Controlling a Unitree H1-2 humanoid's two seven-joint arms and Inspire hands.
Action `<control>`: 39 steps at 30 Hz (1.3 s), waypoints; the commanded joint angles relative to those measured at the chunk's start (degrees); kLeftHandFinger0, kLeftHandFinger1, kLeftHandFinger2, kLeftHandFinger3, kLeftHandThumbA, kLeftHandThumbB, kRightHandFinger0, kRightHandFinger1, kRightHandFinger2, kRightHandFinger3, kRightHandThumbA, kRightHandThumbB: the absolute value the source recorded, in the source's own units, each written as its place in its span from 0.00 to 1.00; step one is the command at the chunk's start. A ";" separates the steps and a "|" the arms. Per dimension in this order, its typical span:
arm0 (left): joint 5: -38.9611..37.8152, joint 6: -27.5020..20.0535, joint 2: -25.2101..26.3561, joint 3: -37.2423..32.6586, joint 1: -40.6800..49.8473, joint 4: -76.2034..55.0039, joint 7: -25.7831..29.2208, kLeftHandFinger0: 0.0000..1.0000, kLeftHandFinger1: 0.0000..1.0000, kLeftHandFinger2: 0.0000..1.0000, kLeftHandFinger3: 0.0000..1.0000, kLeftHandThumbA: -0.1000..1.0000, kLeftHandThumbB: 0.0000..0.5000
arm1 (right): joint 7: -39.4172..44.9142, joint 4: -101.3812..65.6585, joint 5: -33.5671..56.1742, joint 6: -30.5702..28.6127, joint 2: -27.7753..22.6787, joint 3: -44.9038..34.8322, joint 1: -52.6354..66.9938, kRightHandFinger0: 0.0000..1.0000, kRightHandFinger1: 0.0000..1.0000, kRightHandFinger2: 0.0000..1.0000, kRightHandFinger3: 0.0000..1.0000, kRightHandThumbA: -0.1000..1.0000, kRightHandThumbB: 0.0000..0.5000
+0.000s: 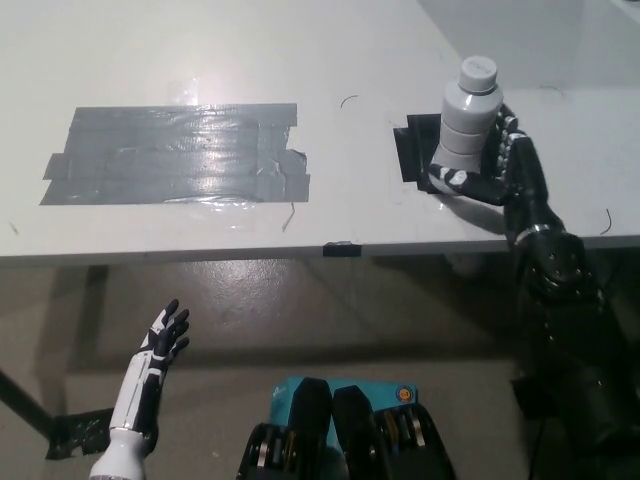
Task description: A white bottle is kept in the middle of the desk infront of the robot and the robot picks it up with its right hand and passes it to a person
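Note:
The white ribbed bottle (pixel 466 120) stands upright on a black tape patch (pixel 413 150) at the right of the white desk (pixel 300 50). My black right hand (pixel 500 165) is pressed up against the bottle's lower right side. Its thumb (pixel 456 178) crosses the front of the base and its fingers (pixel 508 135) spread along the far right side, not clenched. The bottle still rests on the desk. My white left hand (pixel 155 350) hangs open below the desk's front edge at the lower left, holding nothing.
A large patch of grey tape (pixel 175 155) covers the left half of the desk. The desk's front edge (pixel 340 248) runs across the middle of the picture, with brown floor (pixel 300 320) below it. No person is in view.

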 commanded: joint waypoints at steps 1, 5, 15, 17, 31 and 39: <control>0.07 -0.61 0.23 -0.12 -0.51 -1.86 -0.26 1.00 1.00 1.00 1.00 1.00 0.13 | 0.98 5.92 3.77 -3.51 0.00 -1.62 -6.15 1.00 1.00 1.00 1.00 1.00 0.81; 0.28 -1.13 0.43 -0.18 -0.68 -1.88 -0.33 1.00 1.00 1.00 1.00 0.99 0.13 | 3.93 14.28 9.04 -4.19 0.00 -5.82 -10.35 1.00 1.00 1.00 1.00 1.00 0.83; 0.78 -2.18 0.40 -0.46 -1.22 -1.66 -0.19 1.00 1.00 1.00 1.00 0.97 0.10 | -6.88 28.18 19.01 1.59 -0.51 -21.97 -19.73 0.00 0.00 0.19 0.38 0.00 0.45; 0.42 -1.91 0.55 -0.35 -1.46 -1.90 -0.39 1.00 1.00 1.00 1.00 0.97 0.11 | -5.86 28.65 19.63 0.38 -0.32 -23.34 -19.32 0.00 0.00 0.31 0.23 0.00 0.37; 0.03 -1.06 0.61 -0.08 -1.57 -1.73 -0.47 1.00 1.00 1.00 1.00 0.97 0.17 | -5.93 24.02 13.00 -7.03 2.45 -13.53 -17.12 0.00 0.37 0.80 0.72 0.00 0.36; 0.50 -1.27 0.60 -0.19 -1.90 -1.22 -0.35 1.00 1.00 1.00 1.00 0.97 0.17 | -4.17 13.06 5.65 -6.86 4.56 -0.89 -14.46 0.18 0.57 0.85 0.78 0.00 0.38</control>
